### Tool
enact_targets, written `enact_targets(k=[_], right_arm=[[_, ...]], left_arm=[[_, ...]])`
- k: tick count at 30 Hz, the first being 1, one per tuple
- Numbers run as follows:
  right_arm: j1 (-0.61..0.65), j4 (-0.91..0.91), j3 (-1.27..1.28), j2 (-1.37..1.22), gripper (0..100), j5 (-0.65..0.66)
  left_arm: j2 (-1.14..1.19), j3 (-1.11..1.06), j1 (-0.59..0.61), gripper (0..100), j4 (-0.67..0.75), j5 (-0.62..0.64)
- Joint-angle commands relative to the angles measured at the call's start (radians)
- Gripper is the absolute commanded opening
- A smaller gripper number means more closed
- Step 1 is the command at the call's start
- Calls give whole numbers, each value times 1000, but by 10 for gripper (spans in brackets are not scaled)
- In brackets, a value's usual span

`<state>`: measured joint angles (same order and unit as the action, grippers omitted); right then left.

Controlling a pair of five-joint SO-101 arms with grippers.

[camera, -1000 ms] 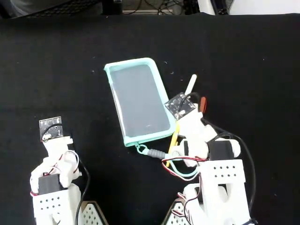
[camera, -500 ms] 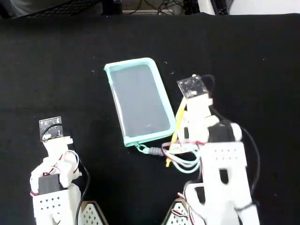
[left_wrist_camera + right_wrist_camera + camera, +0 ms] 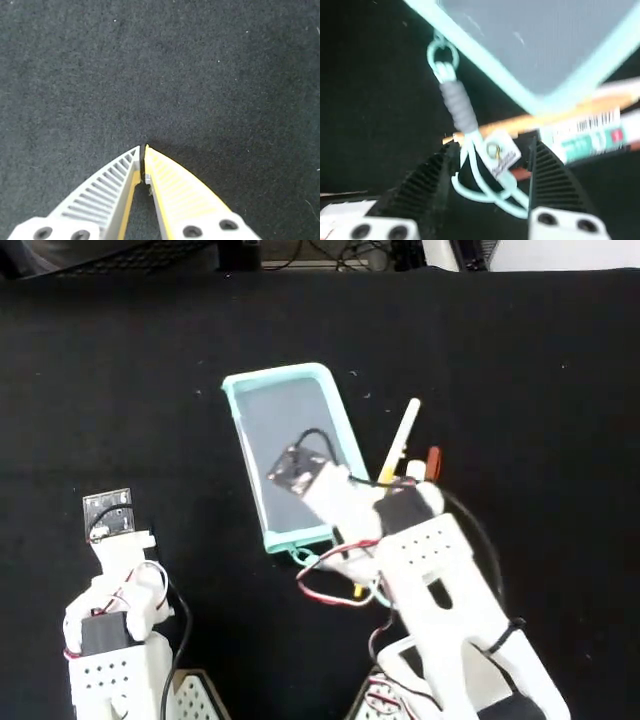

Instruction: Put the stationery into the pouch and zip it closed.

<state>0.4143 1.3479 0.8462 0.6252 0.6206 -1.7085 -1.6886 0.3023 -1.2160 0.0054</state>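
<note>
Left gripper (image 3: 143,148): near side of black cloth table (image 3: 520,370), fingers pressed together, empty. Right gripper (image 3: 494,145): spread wide, straddling grey braided zip cord with mint loop (image 3: 456,107) at near corner of flat mint-edged grey pouch (image 3: 285,410). White pen (image 3: 405,430) and yellow pencil (image 3: 545,118) lie outside, just beside pouch. Likely step: opening the zip. Next: pinch cord, pull along the zip.

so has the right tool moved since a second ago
Yes. The right tool swung left in the high view, from beside the right edge of the pouch to over its near end.
</note>
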Motion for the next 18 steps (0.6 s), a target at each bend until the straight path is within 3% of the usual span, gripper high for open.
enact_targets(k=[1,10,18], right_arm=[[72,-51,-50,-35,216,41],[129,-80,-59,-315,216,77],[129,-144,-94,-363,257,80]], left_arm=[[3,-2,7,30,-2,6],[3,-2,7,30,-2,6],[3,-2,7,30,-2,6]])
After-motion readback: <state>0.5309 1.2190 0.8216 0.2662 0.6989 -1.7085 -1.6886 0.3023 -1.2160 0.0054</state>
